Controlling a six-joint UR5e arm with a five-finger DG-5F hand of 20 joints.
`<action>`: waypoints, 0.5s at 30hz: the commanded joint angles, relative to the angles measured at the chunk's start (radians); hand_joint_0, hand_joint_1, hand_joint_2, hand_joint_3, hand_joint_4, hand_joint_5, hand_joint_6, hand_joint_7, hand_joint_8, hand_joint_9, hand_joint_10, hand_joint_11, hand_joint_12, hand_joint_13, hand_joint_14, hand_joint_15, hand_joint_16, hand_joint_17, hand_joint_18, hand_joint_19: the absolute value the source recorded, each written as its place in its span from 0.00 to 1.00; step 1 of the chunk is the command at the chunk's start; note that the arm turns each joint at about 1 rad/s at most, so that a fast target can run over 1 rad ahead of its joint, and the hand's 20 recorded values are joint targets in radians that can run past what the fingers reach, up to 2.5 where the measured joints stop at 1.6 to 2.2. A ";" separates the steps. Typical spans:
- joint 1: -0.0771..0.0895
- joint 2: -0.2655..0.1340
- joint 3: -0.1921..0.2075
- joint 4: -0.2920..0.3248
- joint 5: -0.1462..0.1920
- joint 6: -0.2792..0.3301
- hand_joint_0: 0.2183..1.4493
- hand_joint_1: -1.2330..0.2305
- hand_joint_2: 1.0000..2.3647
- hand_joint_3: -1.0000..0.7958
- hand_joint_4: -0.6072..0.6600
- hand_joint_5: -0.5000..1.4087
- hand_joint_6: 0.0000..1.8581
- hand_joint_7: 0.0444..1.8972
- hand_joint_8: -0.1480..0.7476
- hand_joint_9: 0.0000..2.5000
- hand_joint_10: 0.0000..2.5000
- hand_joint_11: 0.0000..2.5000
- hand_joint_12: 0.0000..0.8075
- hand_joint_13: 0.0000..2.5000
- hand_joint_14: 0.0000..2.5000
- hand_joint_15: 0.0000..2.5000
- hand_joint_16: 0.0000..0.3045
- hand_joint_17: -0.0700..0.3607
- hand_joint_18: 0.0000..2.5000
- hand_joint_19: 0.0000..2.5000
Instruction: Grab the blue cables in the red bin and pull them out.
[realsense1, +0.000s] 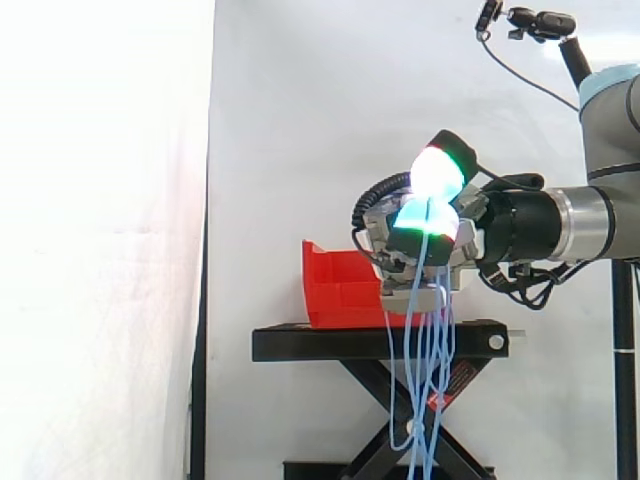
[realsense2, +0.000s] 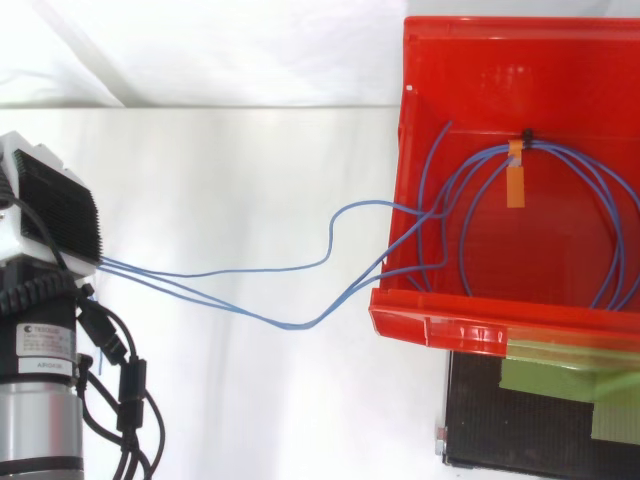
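Clenched on a few strands, the hand (realsense1: 410, 245) holds the blue cables (realsense2: 296, 325) stretched out of the red bin (realsense2: 470, 330), over its left wall as seen from above, their tied coil not yet out.

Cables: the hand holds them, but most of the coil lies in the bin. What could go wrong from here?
1. The cables are bound in a coil by a tie inside the bin, and strands cross its rim. A pull might drag or tip the bin.
2. Strands hang from the hand down past the stand and might snag on it.
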 joint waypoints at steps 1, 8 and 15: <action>0.000 0.001 0.000 0.000 0.000 0.000 0.62 0.18 0.00 0.01 0.63 0.79 0.34 0.32 0.45 0.66 0.01 0.51 0.37 0.65 0.49 0.43 0.13 0.37 0.46 0.49; 0.000 0.001 0.000 0.000 0.000 0.000 0.62 0.18 0.00 0.00 0.63 0.79 0.35 0.31 0.44 0.66 0.01 0.49 0.36 0.65 0.50 0.42 0.13 0.37 0.47 0.49; 0.000 0.000 0.000 0.000 0.000 0.000 0.62 0.18 0.00 0.01 0.63 0.78 0.36 0.31 0.44 0.66 0.01 0.48 0.36 0.65 0.50 0.42 0.13 0.37 0.46 0.49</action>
